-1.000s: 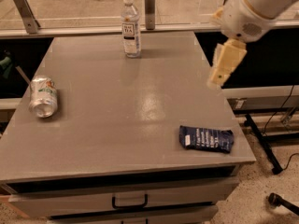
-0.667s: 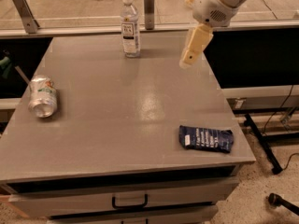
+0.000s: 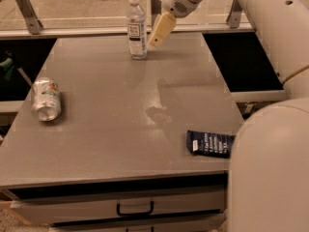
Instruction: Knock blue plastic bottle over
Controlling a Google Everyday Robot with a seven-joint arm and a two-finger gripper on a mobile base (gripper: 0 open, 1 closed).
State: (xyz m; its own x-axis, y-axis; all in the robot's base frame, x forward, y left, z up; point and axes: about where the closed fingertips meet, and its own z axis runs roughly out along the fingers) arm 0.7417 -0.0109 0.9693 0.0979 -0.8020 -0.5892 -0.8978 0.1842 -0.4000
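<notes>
The tool (image 3: 161,31) hangs just beside the upright bottle (image 3: 137,30), near the counter's (image 3: 106,129) far edge; it is open. The approach looks done. Next, I'd say, comes a sideways shove into the bottle's upper half.

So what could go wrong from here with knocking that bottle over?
The blue plastic bottle stands upright near the far edge of the table, so a push may roll it off the back. The gripper hangs close beside it, about level with its upper half; contact lower down might slide it rather than tip it.
</notes>
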